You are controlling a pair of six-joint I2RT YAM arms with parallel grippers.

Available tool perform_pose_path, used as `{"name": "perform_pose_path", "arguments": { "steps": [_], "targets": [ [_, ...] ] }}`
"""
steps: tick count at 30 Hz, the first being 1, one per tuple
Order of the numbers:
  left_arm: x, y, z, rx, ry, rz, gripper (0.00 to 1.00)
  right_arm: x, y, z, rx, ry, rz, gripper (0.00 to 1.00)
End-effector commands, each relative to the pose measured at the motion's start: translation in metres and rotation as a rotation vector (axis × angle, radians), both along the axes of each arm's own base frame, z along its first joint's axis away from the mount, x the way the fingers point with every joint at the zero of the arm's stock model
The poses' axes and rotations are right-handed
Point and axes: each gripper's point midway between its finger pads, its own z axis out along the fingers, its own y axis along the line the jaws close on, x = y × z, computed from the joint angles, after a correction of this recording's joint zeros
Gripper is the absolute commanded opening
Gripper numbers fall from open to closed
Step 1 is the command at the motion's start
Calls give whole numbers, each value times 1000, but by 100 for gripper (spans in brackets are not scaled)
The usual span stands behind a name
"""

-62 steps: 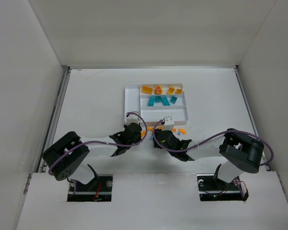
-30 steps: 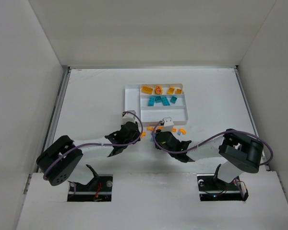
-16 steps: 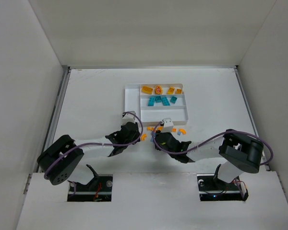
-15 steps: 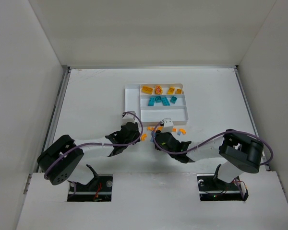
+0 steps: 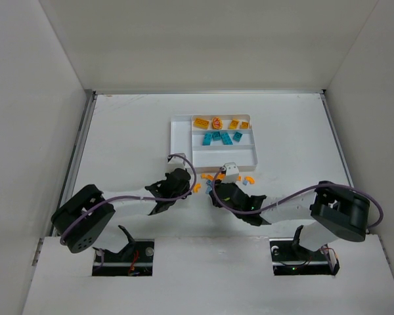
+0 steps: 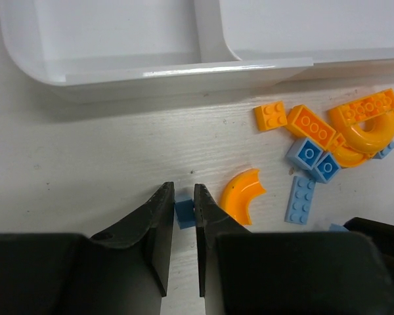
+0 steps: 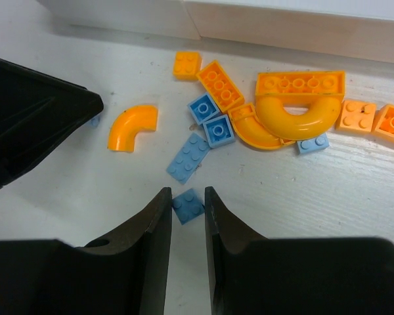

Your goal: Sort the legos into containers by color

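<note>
The right arm's elbow (image 5: 338,211) has swung outward and the left fingers (image 6: 159,226) have closed since the earlier view. They now clamp a blue brick (image 6: 184,211) on the worktop (image 6: 85,151), just short of the tray (image 6: 151,69). The right fingers (image 7: 154,230) pinch a pale brick (image 7: 188,205) beside the loose legos (image 7: 276,111). Both bricks are tiny, square and glossy. They should be light, rigid and slippery, best held across flat opposite sides.

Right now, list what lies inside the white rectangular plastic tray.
Far section of the white tray: yellow-orange bricks. Middle section: teal bricks. No bricks show in the narrow left or near sections; the right arm hides part of the near edge.
</note>
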Motion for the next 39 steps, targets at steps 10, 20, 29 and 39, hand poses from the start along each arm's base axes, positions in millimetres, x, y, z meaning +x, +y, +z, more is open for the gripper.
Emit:
{"name": "perform_pose_path", "arguments": {
  "steps": [10,20,29,39],
  "targets": [
    [53,6,96,-122,-183,115,9,-3,5,46,123,-52,10,21],
    [140,11,84,-113,-188,232,16,13,22,74,190,-80,15,22],
    [98,34,115,-221,-260,258,37,60,58,89,237,-99,26,22],
    [9,53,95,-287,-229,192,30,132,103,86,242,-95,15,22]
  ]
}}
